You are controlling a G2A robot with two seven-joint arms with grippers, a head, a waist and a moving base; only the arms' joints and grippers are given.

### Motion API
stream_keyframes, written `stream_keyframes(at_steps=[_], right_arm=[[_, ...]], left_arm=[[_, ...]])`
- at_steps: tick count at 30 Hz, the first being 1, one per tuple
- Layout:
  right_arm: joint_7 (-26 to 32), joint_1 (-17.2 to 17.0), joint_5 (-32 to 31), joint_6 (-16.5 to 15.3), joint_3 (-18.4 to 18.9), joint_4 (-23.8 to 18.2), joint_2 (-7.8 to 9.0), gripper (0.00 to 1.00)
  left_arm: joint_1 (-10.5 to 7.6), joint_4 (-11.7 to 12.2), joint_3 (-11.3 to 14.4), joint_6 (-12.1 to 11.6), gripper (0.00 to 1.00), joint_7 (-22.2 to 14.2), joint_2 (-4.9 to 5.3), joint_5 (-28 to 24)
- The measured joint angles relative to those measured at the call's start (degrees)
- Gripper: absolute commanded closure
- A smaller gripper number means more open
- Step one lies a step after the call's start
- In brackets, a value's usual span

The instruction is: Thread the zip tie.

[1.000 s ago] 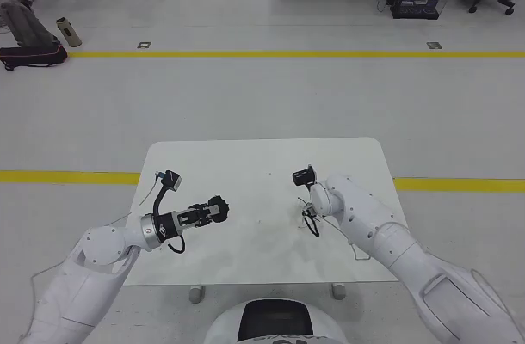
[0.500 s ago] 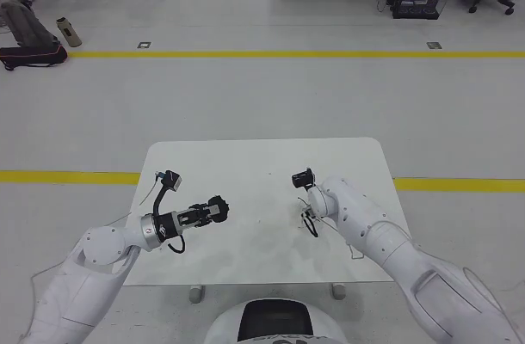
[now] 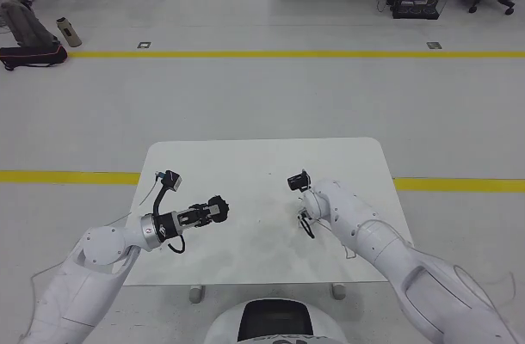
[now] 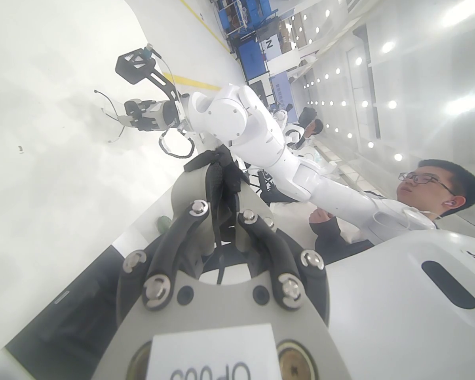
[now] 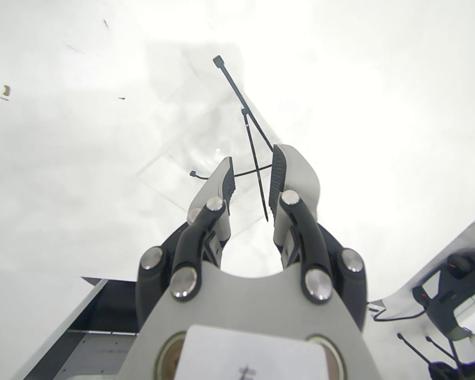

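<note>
Right gripper (image 5: pixel 253 156) low over the white table (image 3: pixel 245 163), fingers spread apart, gripping nothing. A few black zip ties (image 5: pixel 233 88) lie crossed on the table. Two tails run into the gap between the fingers, one close beside a ribbed pad (image 5: pixel 276 175); the heads lie beyond the fingertips. Contact unclear. Left gripper (image 4: pixel 217 162) is well apart on the other side of the table, fingers pressed together on a black strip (image 4: pixel 221 199); can't tell what it is.
</note>
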Motion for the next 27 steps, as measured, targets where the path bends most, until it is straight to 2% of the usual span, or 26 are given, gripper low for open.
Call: stream_keyframes(at_steps=[15, 27], right_arm=[[-1.3, 1.3, -1.7, 0.8, -1.2, 5.2, -2.93, 0.76], [-1.9, 2.4, -2.0, 0.5, -1.4, 9.7, -5.06, 0.82]], left_arm=[[0.00, 0.0, 0.0, 0.0, 1.00, 0.0, 0.00, 0.0], [0.00, 0.0, 0.0, 0.0, 1.00, 0.0, 0.00, 0.0]])
